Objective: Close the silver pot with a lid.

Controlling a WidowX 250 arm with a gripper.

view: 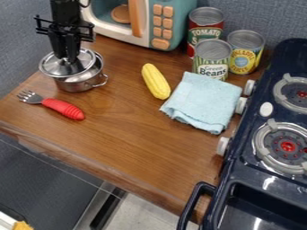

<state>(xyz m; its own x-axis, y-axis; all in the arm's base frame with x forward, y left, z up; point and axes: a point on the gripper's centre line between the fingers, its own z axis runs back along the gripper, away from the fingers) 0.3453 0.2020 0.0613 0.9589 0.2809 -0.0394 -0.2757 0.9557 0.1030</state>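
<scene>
And there the lid (53,67) sat, askew over the silver pot (76,84), gripper (72,60) right at its top, mostly closed!

End effector (72,60) at lid (54,68), lid off-centre over silver pot (77,83), red-handled fork (62,108) nearby; corn (156,81) beside blue cloth (203,101)

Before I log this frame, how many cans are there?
3. A red-labelled can stands nearest the microwave, a yellow-labelled can to its right, and a green-labelled can in front, by the cloth. Another could be hidden behind them.
</scene>
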